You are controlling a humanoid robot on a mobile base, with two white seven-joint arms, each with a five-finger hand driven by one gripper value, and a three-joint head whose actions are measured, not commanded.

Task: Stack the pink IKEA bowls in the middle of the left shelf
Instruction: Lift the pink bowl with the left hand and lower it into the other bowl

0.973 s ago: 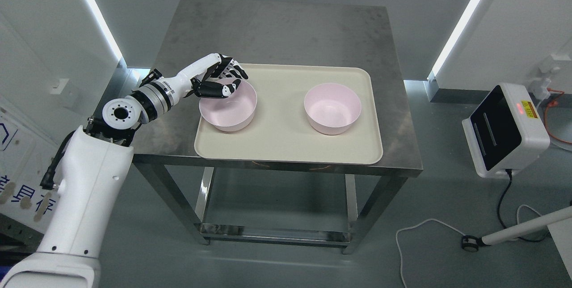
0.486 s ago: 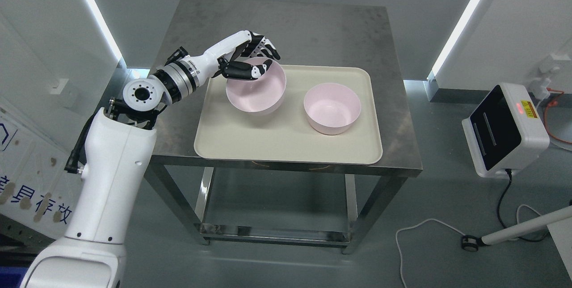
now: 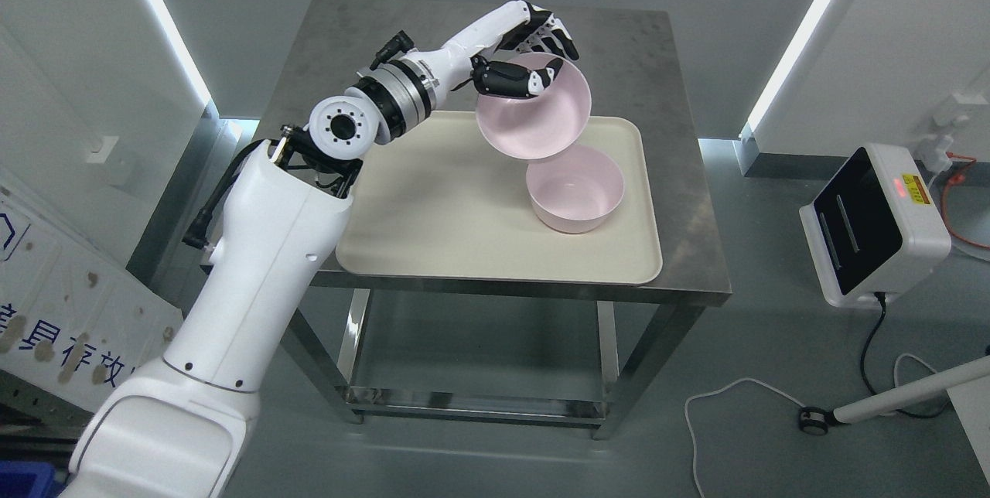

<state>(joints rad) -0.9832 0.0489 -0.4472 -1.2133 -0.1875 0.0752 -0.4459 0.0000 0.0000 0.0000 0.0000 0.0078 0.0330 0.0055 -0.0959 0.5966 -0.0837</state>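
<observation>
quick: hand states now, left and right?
Left hand: closed on the rim of the raised pink bowl, held tilted above the second bowl on the tray.
Right hand: not in view.

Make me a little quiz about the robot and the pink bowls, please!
1. True or false: both pink bowls are sitting flat on the tray.
2. Which hand grips the lifted bowl? A) left hand B) right hand C) a person's hand
3. Fill the gap: the lifted bowl hangs tilted just above and behind the ____ bowl.

Key:
1. False. One bowl is up in the air; only the other bowl rests on the tray.
2. A. The left hand pinches its rim, thumb inside and fingers outside. No right hand shows.
3. Other (second) pink bowl, at the tray's right side.
</observation>
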